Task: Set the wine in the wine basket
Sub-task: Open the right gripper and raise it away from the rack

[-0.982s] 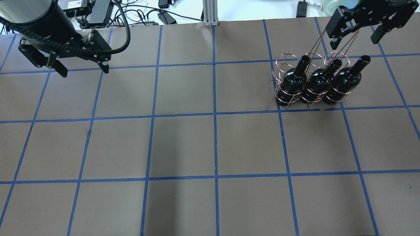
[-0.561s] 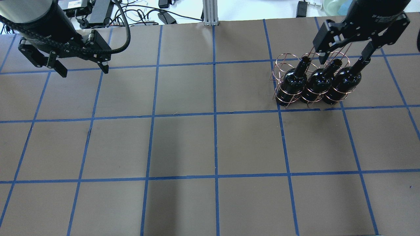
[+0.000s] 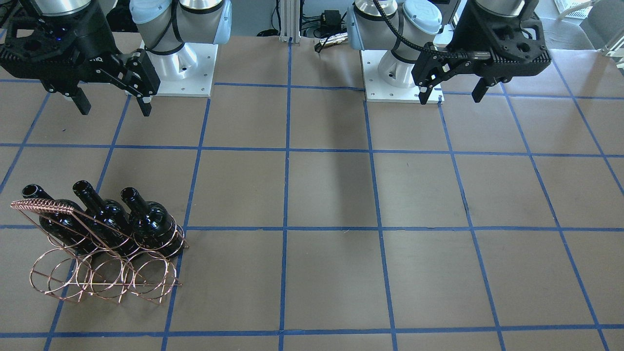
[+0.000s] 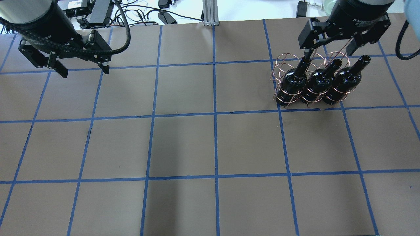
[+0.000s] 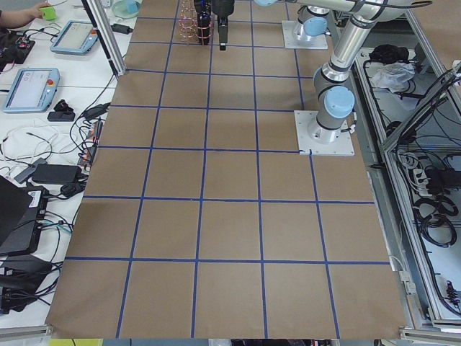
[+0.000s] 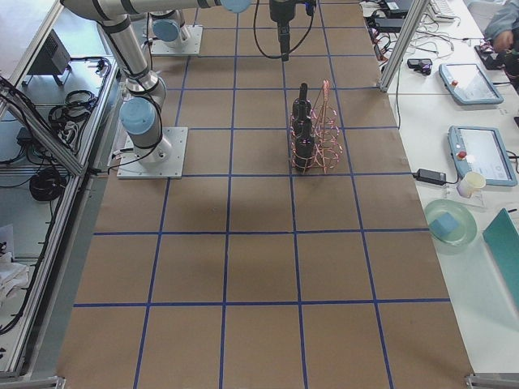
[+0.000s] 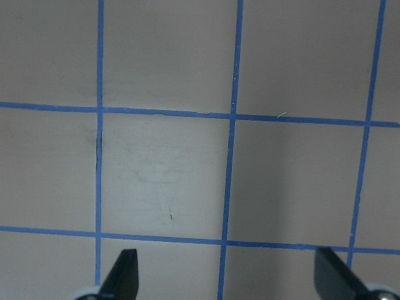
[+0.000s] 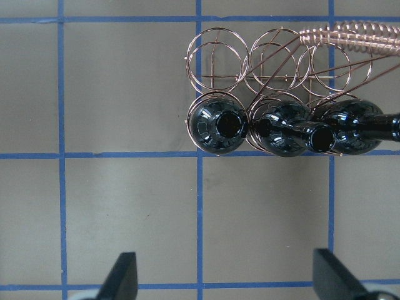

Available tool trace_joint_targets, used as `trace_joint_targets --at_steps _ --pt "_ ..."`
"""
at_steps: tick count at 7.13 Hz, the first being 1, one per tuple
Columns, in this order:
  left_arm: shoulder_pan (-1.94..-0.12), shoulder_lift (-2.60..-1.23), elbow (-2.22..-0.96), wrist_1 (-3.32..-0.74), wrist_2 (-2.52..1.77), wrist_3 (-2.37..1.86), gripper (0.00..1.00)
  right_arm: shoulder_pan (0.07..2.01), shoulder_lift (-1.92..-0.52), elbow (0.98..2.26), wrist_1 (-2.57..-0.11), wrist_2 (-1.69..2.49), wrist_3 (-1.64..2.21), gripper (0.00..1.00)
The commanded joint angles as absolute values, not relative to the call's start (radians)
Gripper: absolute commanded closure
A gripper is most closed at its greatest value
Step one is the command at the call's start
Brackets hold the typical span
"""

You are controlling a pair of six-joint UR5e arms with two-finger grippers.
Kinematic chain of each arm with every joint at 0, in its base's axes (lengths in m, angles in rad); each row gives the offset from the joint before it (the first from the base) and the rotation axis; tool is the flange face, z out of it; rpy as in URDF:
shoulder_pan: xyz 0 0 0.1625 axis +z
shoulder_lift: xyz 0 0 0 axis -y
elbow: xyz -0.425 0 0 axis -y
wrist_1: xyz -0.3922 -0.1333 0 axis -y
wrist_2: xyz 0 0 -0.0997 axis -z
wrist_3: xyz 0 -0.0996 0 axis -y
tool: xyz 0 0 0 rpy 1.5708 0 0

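Three dark glass wine bottles stand side by side in the near row of rings of the copper wire wine basket: a left one, a middle one and a right one. I cannot tell which is the task's wine. My right gripper is open and empty, high above the bottle necks. The right wrist view looks straight down on the bottle mouths and the basket, with the gripper holding nothing. My left gripper is open and empty at the far left.
The brown table carries a blue tape grid. In the front-facing view the basket stands at the lower left and both arm bases are at the top. Cables and devices lie beyond the far edge.
My right gripper has moved left in the overhead view, from over the basket's right end to over the bottle necks, and stayed open. The bottles, basket and left arm have not moved.
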State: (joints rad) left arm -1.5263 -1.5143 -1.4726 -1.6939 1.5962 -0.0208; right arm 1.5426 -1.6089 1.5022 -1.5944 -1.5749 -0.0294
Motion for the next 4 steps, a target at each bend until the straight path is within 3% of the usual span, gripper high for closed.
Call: trace_joint_targets --at_steps 1,4 --pt "-1.526 -1.514 -1.477 -1.69 1.597 -0.018 0.0 1.543 -1.611 1.502 -1.597 -1.566 -0.017 0.0" --pt "-1.528 -1.508 -1.479 -1.692 1.595 -0.032 0.0 1.543 -1.611 1.502 -1.589 -1.568 -0.006 0.0"
